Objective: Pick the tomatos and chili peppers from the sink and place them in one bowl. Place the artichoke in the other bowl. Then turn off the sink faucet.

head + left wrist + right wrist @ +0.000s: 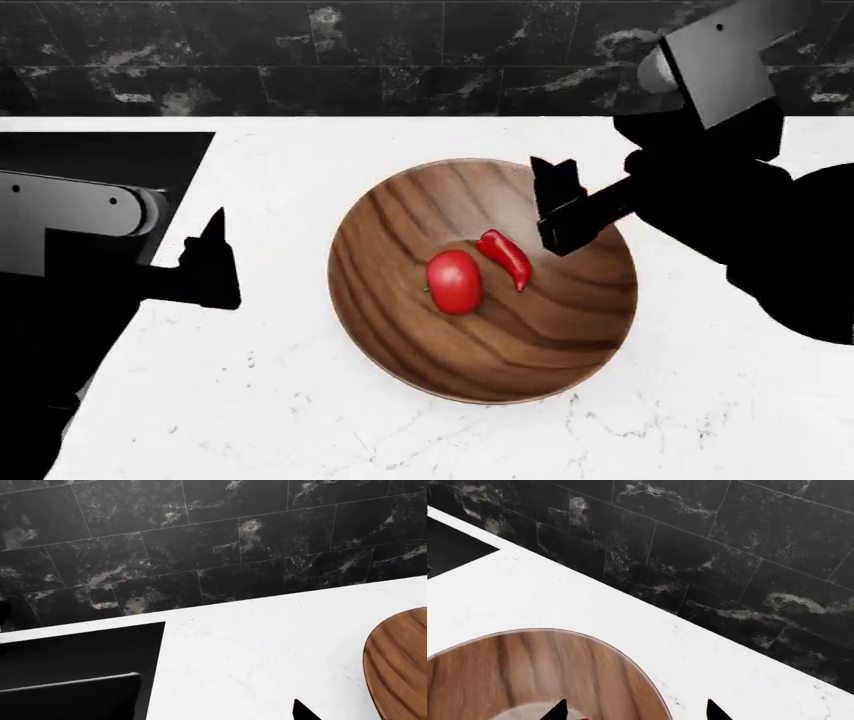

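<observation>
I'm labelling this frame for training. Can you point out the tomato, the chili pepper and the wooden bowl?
tomato [454, 282]: head view, middle of its red skin.
chili pepper [506, 257]: head view, middle of the curved pod.
wooden bowl [400, 345]: head view, bare inner wall, lower left.

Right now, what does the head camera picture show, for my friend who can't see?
A wide brown wooden bowl on a white marble counter holds one glossy red oval tomato and one slim red chili pepper. The right gripper hangs over its rim.
</observation>
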Controlling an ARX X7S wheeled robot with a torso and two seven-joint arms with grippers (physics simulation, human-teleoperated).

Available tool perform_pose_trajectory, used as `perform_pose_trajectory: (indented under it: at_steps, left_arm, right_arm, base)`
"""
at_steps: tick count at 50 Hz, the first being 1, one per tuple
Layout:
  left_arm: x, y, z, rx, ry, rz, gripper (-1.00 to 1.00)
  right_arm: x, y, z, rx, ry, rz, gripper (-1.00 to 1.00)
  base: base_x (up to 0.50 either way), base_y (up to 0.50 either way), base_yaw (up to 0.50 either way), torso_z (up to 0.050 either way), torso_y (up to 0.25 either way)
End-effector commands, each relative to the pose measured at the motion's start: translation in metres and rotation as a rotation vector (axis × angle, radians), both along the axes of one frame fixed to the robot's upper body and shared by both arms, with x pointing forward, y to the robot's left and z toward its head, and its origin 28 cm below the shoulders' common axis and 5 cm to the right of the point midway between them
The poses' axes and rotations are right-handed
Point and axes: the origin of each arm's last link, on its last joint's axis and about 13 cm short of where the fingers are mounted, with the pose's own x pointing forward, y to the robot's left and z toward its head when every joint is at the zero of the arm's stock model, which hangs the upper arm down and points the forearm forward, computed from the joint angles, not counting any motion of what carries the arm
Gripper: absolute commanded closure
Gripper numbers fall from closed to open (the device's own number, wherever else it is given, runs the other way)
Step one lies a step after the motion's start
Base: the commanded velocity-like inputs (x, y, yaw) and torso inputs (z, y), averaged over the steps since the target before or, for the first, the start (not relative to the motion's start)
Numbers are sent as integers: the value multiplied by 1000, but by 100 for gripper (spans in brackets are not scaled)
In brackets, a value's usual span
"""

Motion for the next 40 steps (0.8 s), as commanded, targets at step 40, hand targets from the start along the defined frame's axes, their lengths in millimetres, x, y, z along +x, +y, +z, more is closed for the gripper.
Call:
perform_pose_trajectory:
  at_steps: [40]
  left_arm:
    - [8, -13, -10, 34, -95, -10, -100]
  right_arm:
    - [-103, -48, -48, 104, -223, -301, -100]
  base:
    - [-36, 0, 0, 0, 0]
